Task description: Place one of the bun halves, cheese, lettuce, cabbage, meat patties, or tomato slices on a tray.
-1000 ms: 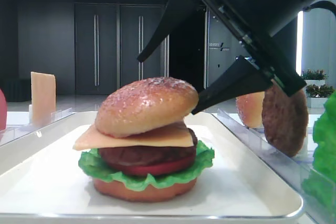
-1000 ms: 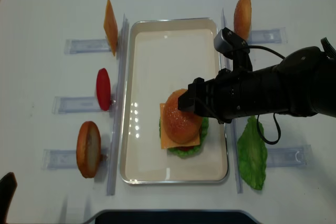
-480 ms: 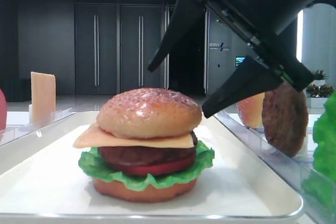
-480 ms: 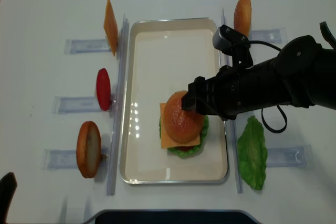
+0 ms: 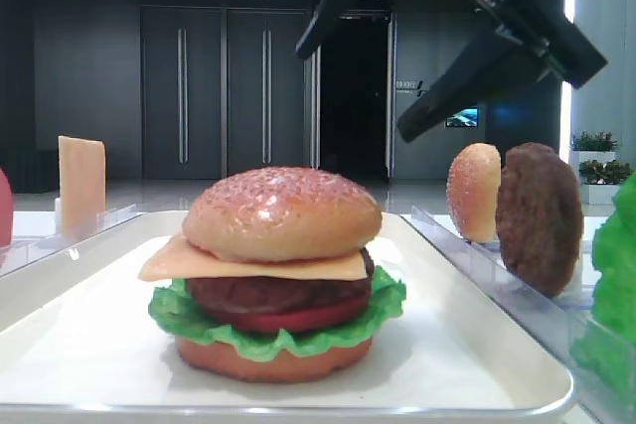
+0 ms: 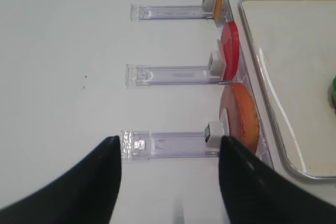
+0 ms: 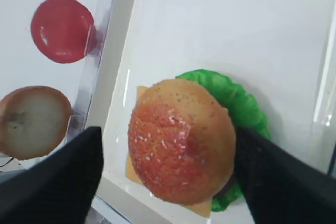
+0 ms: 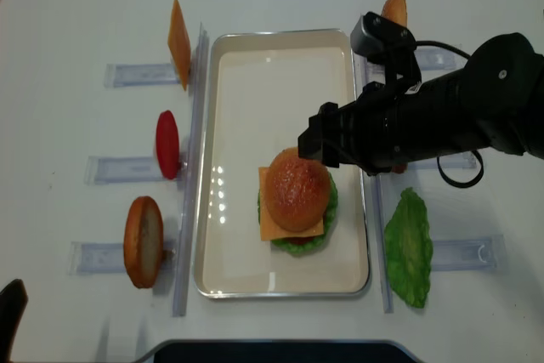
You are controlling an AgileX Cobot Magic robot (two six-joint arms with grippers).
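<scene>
A built burger stands on the white tray [image 8: 280, 74]. Its sesame bun top [image 5: 283, 213] lies level on a cheese slice [image 5: 199, 265]. Under these are a meat patty [image 5: 278, 295], a tomato slice [image 5: 298, 322], lettuce [image 5: 383, 300] and a flat bun bottom [image 5: 268, 359]. My right gripper [image 5: 350, 94] hangs open above the bun top [image 7: 181, 140], with its fingers apart from it on both sides. My left gripper [image 6: 170, 140] is open and holds nothing. It hovers over the bare table left of the tray.
Clear racks line both long sides of the tray. On the left stand a cheese slice [image 8: 178, 31], a tomato slice [image 8: 167, 144] and a bun half [image 8: 143, 241]. On the right are a bun half [image 8: 393, 10], a patty [image 5: 540, 215] and a lettuce leaf [image 8: 410, 248].
The bun top, tilted between the open right fingers a second ago, now lies flat on the stack. The right gripper has lifted up and back from it.
</scene>
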